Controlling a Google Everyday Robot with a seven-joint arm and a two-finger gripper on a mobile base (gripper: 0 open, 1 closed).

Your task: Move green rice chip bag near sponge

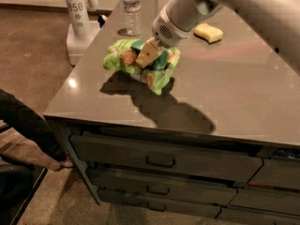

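The green rice chip bag is crumpled and hangs lifted above the grey counter, throwing a shadow below it. My gripper is shut on the bag's middle, with a tan finger showing in front of it. The arm reaches in from the upper right. The pale yellow sponge lies on the counter further back, to the right of the bag and apart from it.
A clear water bottle stands at the counter's back left, behind the bag. A white robot base stands on the floor at the left. Drawers line the counter's front. A dark object is at the lower left.
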